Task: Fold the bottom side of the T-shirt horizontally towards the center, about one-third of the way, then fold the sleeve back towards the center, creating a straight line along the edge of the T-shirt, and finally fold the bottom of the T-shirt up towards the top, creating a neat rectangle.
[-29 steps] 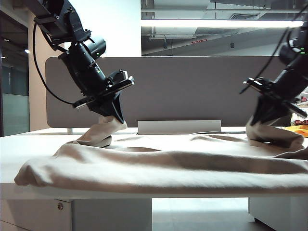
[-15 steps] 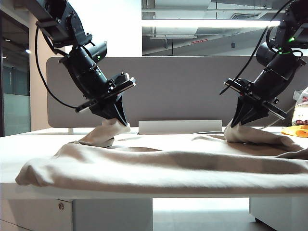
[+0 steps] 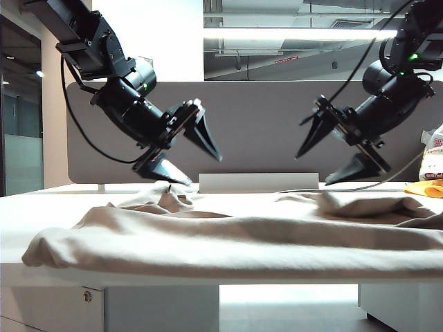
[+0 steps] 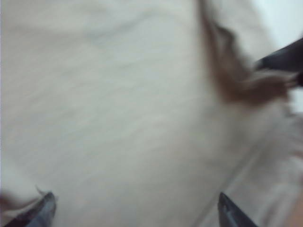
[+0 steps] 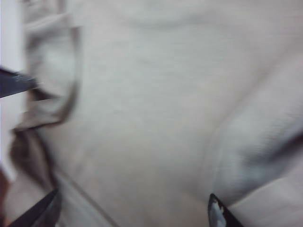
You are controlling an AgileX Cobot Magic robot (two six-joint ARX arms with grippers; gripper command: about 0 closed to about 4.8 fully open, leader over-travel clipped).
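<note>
The beige T-shirt (image 3: 228,238) lies bunched across the white table (image 3: 41,200), almost as wide as the table. Its near side is a thick rolled fold, and small humps of cloth sit at the back left (image 3: 163,200) and back right (image 3: 360,204). My left gripper (image 3: 205,171) hangs open just above the back-left hump and holds nothing. Above the back-right hump my right gripper (image 3: 312,170) hangs open too, and it is empty. Both wrist views are blurred: the left gripper (image 4: 135,198) and the right gripper (image 5: 132,196) stand wide over plain cloth. I cannot pick out the bottom of the T-shirt or a sleeve.
A grey partition (image 3: 263,124) closes the back of the table. A low white box (image 3: 257,182) sits against it between the two grippers. At the far right lie an orange item (image 3: 426,188) and a white bag (image 3: 435,155). The table's front edge (image 3: 208,275) runs under the shirt.
Both grippers have let go of the cloth they were pinching, opened wide and turned towards each other. The lifted humps of shirt have dropped back onto the table.
</note>
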